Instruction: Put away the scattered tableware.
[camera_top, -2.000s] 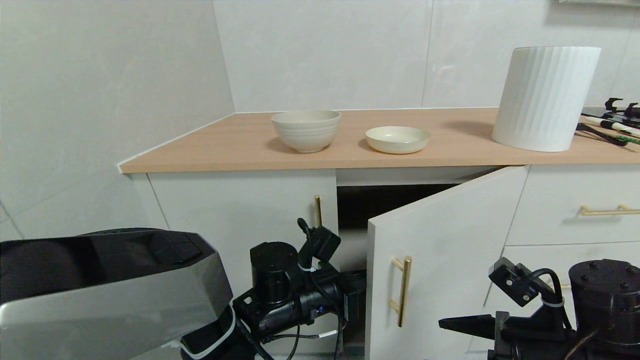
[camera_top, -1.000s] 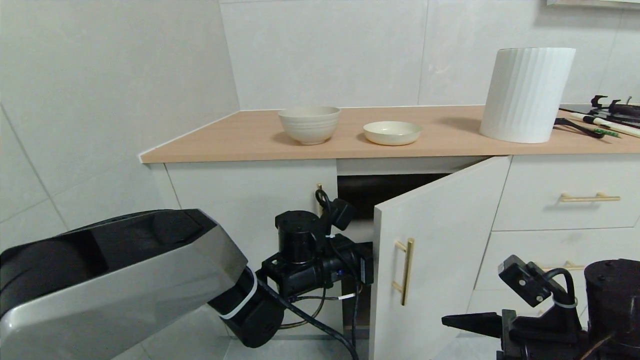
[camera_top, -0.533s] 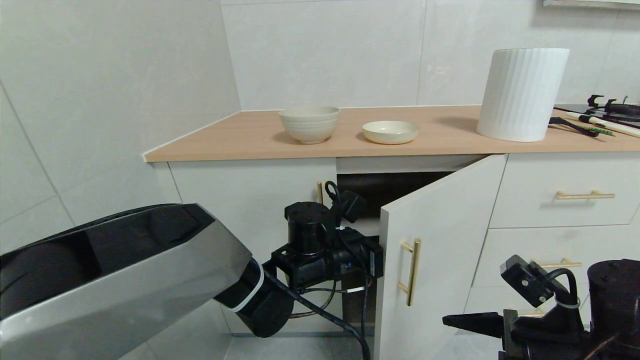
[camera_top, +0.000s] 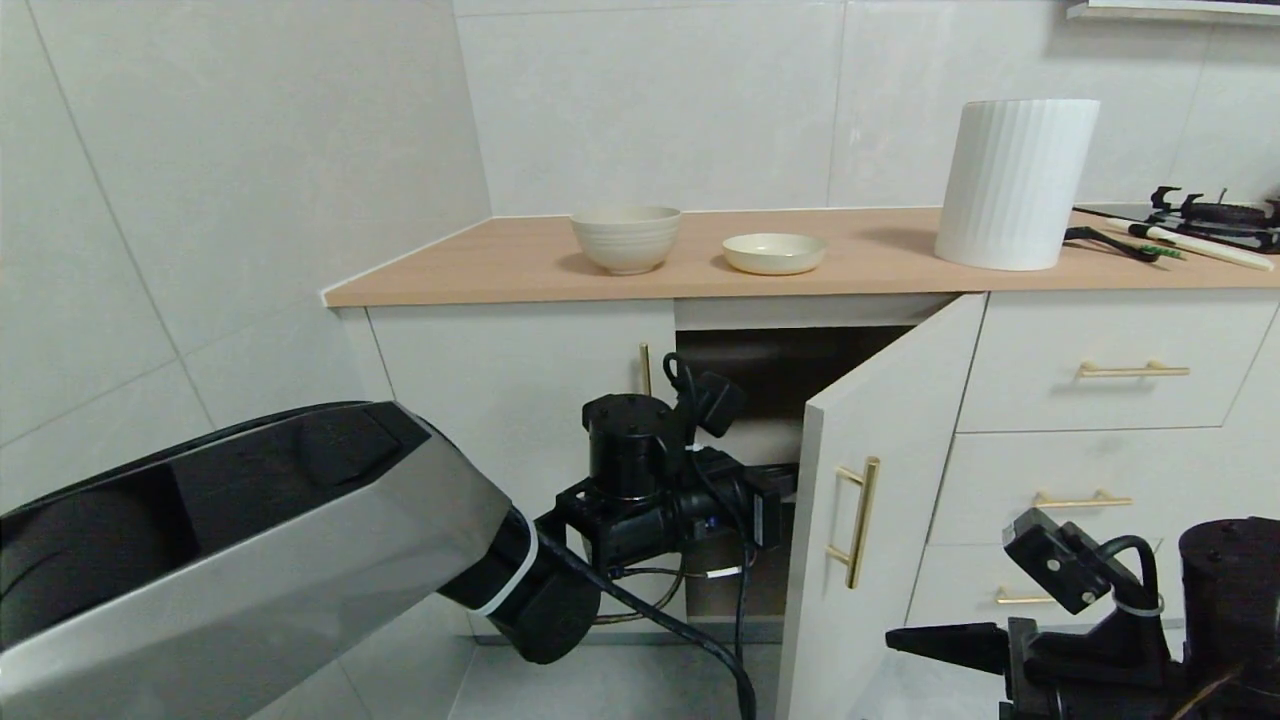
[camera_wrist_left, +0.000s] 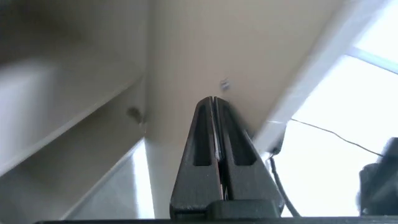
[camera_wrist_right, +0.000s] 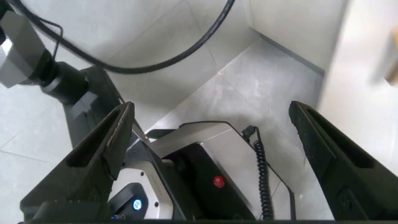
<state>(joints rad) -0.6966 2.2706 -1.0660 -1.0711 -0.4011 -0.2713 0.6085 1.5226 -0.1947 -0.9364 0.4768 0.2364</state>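
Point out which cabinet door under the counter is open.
The right door, next to the drawers, is swung outward; the left door sits flush and shut.

White ribbed canister near stove

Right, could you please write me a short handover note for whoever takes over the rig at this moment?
Left end effector: shut, empty, in the cabinet opening beside the door.
Right end effector: open, empty, held low in front of the door.
Bowl and dish: side by side, apart, on the counter above the cabinet.
Done: the door stands open.
Left: put away the bowl and the dish; neither is grasped yet.
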